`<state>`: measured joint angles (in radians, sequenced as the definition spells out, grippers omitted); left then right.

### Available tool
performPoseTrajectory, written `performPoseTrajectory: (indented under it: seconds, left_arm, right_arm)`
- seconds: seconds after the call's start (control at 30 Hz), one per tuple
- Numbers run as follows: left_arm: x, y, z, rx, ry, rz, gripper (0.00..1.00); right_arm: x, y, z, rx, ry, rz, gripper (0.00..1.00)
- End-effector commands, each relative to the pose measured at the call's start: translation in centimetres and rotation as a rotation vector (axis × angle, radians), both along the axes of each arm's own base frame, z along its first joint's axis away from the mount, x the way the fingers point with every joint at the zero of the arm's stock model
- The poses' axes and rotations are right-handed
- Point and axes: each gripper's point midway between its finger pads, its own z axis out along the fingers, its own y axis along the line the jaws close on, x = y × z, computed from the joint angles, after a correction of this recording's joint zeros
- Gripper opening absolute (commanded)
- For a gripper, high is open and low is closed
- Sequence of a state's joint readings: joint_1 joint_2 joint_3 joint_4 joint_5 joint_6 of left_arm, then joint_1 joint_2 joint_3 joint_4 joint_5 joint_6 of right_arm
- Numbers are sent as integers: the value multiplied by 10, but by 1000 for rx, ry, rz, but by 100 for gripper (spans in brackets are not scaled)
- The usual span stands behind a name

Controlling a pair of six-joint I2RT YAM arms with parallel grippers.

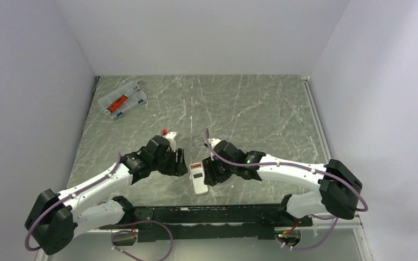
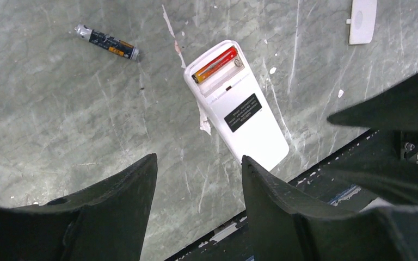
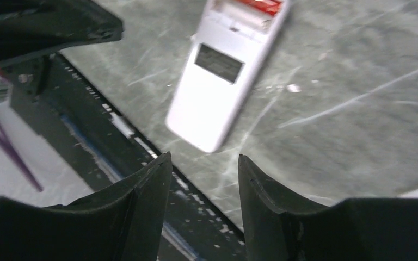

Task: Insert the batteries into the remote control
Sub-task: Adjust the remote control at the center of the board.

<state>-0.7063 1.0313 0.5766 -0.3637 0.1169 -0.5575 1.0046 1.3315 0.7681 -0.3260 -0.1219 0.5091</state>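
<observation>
One battery (image 2: 107, 42) lies loose on the desk (image 2: 60, 119), flat on its side. In your left wrist view it is out to the left of the remote control (image 2: 237, 103) and well apart from it. Expect it to be light, hard and smooth, a round thing that will likely roll if you nudge it. You would do best to take it across the middle of its length, with fingers on either side of the barrel, so both ends stay free for seating. Your left claw (image 2: 198, 185) hangs over the desk, spread wide with nothing between its fingers.

Moving right, the remote control lies back up with its compartment (image 2: 220, 73) uncovered at the far end. The other battery (image 2: 216, 63) sits in one slot, and the slot beside it looks empty. The handset is probably a light, stiff plastic shell that would skid on this smooth stone under a push. You may need to pin it by its long edges, below the dark label (image 2: 243, 112). Further right, a small white piece (image 2: 362, 20), possibly the cover, rests apart from the remote control. Your right claw (image 3: 204, 179) is likewise spread and holds nothing, hovering near the handset's closed end.
</observation>
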Motion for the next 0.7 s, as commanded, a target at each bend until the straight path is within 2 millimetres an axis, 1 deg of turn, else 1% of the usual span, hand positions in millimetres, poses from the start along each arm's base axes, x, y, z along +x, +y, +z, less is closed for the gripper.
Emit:
performPoseTrajectory:
  seconds: [0.0, 0.13, 0.27, 0.4, 0.5, 0.57, 0.67]
  left_arm:
    - [3, 5, 15, -11, -26, 53, 63]
    - [-1, 12, 18, -6, -20, 84, 64]
    - [-4, 22, 21, 5, -24, 119, 64]
    - [-9, 28, 26, -10, -37, 138, 65]
    - [-13, 32, 30, -20, -41, 147, 67]
    - [-15, 30, 33, -45, -45, 145, 67]
    - [-15, 33, 38, -53, -48, 168, 68]
  right_arm:
    - [-20, 41, 31, 224, 48, 4, 49]
    - [-28, 63, 37, 274, 69, -7, 45]
    - [-26, 77, 34, 273, 69, -34, 35]
    - [-23, 90, 25, 250, 84, -59, 28]
    - [-26, 103, 21, 241, 90, -55, 22]
    - [-28, 110, 13, 218, 97, -55, 18]
    - [-29, 118, 2, 189, 108, -61, 12]
